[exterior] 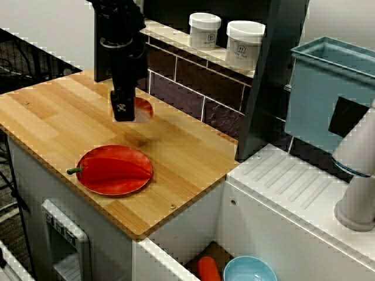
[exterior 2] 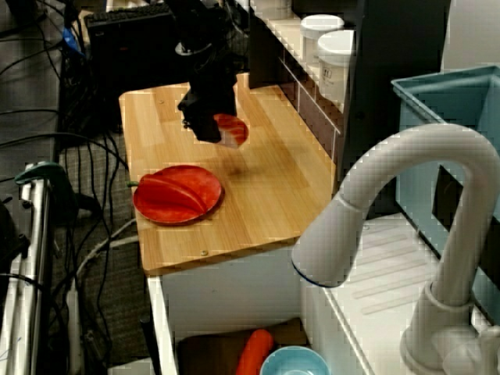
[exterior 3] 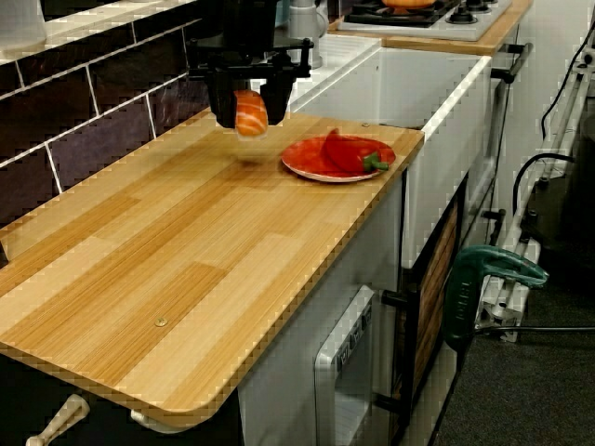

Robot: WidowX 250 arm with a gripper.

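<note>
Gripper (exterior 3: pixel 250 119) grasps a salmon sushi piece (exterior 3: pixel 251 108) between its fingers, lifted above the wooden counter (exterior 3: pixel 186 251).

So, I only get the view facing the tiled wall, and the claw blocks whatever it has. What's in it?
Observer: In the low side view, the claw grips a piece of salmon sushi, orange with pale stripes.
Visitor: Is it resting on the counter?
Observer: No, it hangs above it, with a shadow beneath.
Visitor: Anything past the sink?
Observer: A stove top, at the far end.
</note>
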